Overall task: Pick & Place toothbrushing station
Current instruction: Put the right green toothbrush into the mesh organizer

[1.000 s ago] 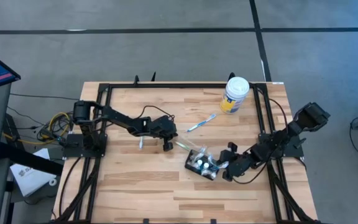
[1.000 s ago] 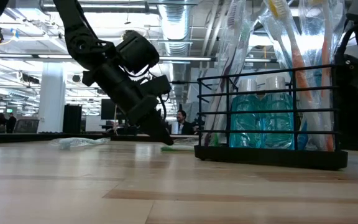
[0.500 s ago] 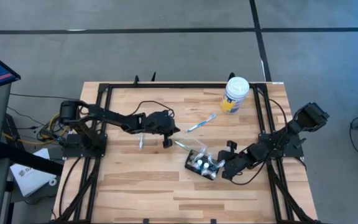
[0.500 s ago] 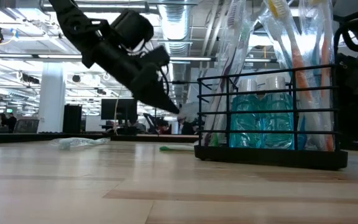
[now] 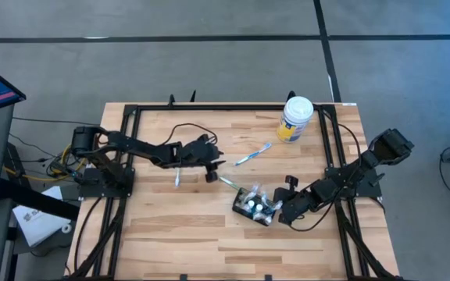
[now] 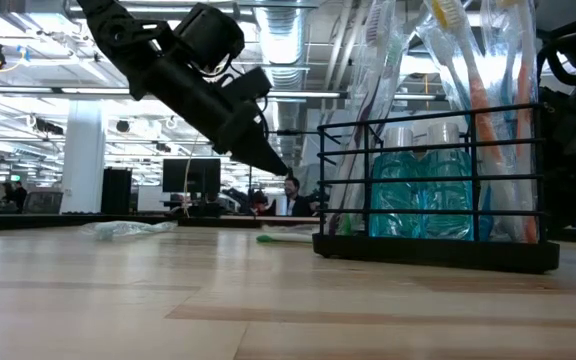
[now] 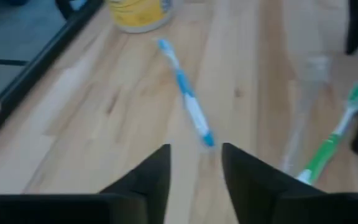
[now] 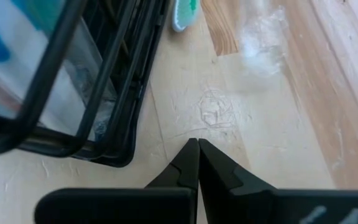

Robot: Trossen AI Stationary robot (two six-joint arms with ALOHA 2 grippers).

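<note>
**Two tools, one wire rack: toothbrush station waits mid-tabletop**

The right tool point(image 5: 281, 216) sits low on the tabletop point(image 5: 170, 242) with its two dark fingers point(image 8: 194, 163) pressed together tip to tip, gripping nothing. It lies just beside the near corner of the toothbrushing station point(image 5: 254, 205), close to the black wire frame but, in the right wrist view, not touching it. The left tool point(image 5: 212, 169) hangs above the boards with a narrow gap between its fingers point(image 7: 148, 177), and that gap is empty. It points toward a blue toothbrush point(image 5: 253, 154) lying loose on the wood. A green toothbrush point(image 5: 229, 182) and a crumpled scrap of clear wrapper point(image 8: 263, 34) lie between that tool and the station.

The station stands toward the right of the tabletop's middle, a small black wire rack point(image 6: 433, 190) packed with upright wrapped toothbrushes and two blue-tinted bottles. It looks light but top-heavy, since the brushes rise well above the rails. The wire should be stiff and fairly slick, and thin enough to slip from a loose pinch. The plastic sleeves on the brushes would crush or slide, so they make a poor hold. The safest purchase appears to be the top rail or a corner upright, taken squarely, with the rack kept level so that nothing tips out.

A yellow-labelled tub point(image 5: 295, 119) with a white lid stands well apart at the far edge.
</note>
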